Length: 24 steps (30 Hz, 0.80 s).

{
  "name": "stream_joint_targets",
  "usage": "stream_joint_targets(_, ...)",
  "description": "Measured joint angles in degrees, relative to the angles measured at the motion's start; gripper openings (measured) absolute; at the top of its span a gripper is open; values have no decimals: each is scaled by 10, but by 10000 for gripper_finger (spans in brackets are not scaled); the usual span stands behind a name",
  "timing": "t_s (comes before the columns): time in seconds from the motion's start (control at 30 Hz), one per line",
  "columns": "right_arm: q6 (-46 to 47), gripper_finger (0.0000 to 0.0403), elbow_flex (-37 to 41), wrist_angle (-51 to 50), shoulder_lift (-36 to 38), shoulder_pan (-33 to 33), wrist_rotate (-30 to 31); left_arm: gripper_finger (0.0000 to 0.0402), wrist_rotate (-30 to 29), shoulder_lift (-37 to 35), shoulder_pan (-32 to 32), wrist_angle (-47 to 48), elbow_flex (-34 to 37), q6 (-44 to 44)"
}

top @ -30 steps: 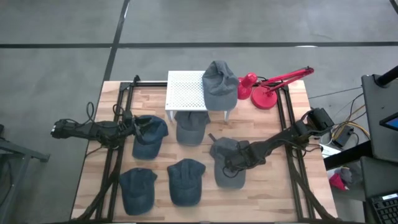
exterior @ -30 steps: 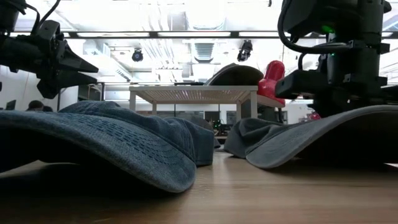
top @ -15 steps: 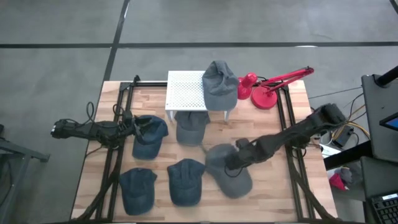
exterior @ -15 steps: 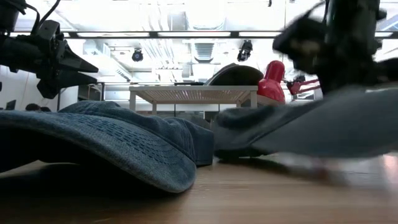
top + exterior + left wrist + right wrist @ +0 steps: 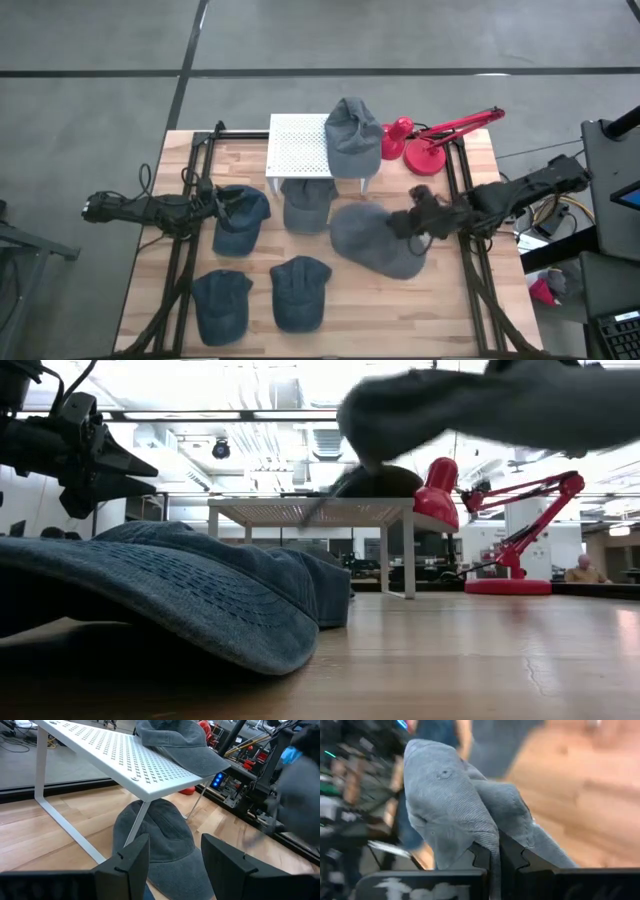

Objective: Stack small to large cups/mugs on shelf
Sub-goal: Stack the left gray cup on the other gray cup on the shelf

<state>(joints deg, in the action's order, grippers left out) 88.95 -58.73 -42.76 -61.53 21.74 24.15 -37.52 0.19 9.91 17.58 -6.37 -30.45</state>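
We've got the right gripper (image 5: 412, 222) right of centre in the high view, fingers pinched tight on a grey cap (image 5: 372, 240) lifted off the table; low view only catches it as a blur along the top edge. The left gripper (image 5: 212, 207) waits at left, fingers apart. Another grey cap (image 5: 352, 135) sits on the white shelf (image 5: 298, 146), partly hiding it.

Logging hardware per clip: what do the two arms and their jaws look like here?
Both arms are dark, slim and jointed, with black cables along them. The left gripper has two flat black fingers with stepped inner edges. The right gripper has matching black notched fingers. No markings are readable.
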Motion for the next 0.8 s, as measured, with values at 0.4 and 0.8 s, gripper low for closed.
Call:
stream_joint_targets(0.4,-125,8,-77,136,27,-3,308,181,-1,0,0,0,0,0)
stream_joint_targets(0.8,-260,8,-144,356,-60,-133,386,181,-1,0,0,0,0,0)
